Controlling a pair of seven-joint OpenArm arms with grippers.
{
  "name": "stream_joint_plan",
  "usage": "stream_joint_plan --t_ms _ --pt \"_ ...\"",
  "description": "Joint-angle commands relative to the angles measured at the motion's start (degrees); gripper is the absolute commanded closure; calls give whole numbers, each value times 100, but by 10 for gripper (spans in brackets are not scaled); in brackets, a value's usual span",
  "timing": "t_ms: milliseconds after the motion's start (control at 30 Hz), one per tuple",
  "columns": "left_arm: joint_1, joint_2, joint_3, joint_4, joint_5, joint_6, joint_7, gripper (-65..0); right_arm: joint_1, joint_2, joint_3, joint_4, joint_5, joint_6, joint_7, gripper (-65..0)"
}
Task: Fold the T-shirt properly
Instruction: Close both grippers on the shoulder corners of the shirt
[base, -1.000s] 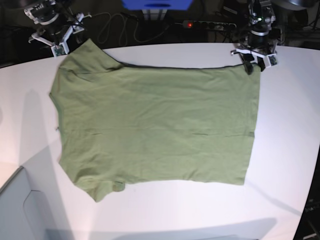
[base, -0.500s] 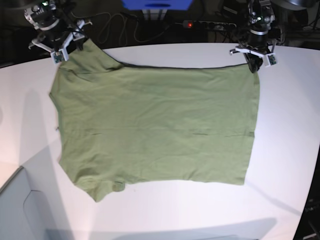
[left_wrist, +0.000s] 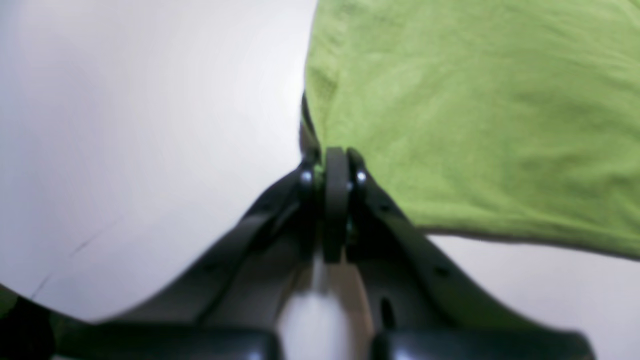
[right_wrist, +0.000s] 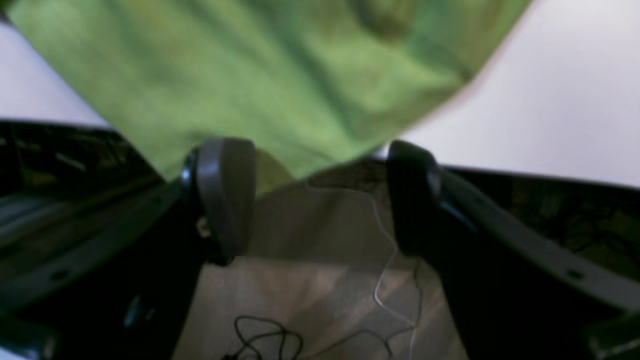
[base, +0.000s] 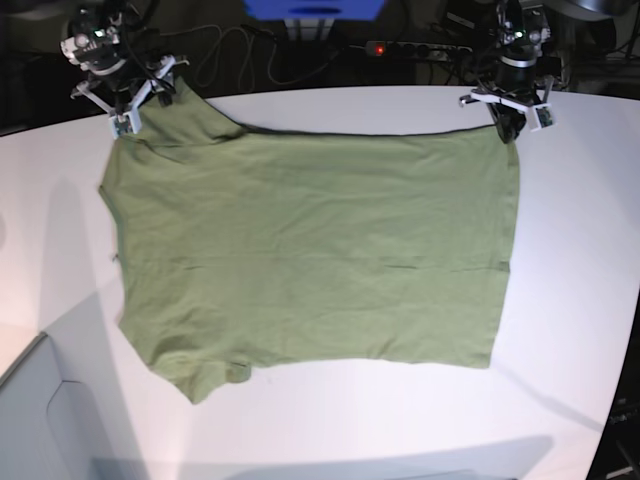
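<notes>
We saw two arms ending in black grippers. The left gripper (left_wrist: 336, 165) had slim black fingers with small silver screws near the tips. The right gripper (right_wrist: 320, 195) had rounded dark-grey pads (right_wrist: 225, 190). White brackets framed both wrists in the base view.

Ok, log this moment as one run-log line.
T-shirt flat on table | left gripper shut on hem corner | right gripper open at sleeve edge | fold not started
</notes>
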Motion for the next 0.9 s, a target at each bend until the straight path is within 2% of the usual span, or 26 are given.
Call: stream_joint_plan --t_ms 0,167,233,300,467,600,867 --pt "76 -27 -23 50 -4 23 56 0 39 43 35 21 64 60 125 -394" --pt "76 -27 -23 50 -4 23 56 0 91 52 26 -164 64 60 125 -390" --pt "85 -27 -23 50 5 23 56 0 91 131 0 -164 73 69 134 -364" --pt "85 -27 -23 50 5 23 56 0 91 157 0 -164 82 157 134 -289" --pt "85 -27 -23 50 5 23 56 0 241 166 43 -173 56 675 81 -101" --pt "93 -27 -23 50 5 23 56 0 241 166 43 -155 56 684 72 0" --pt "234 -27 -31 129 5 32 38 0 215 166 52 91 56 693 72 -1"
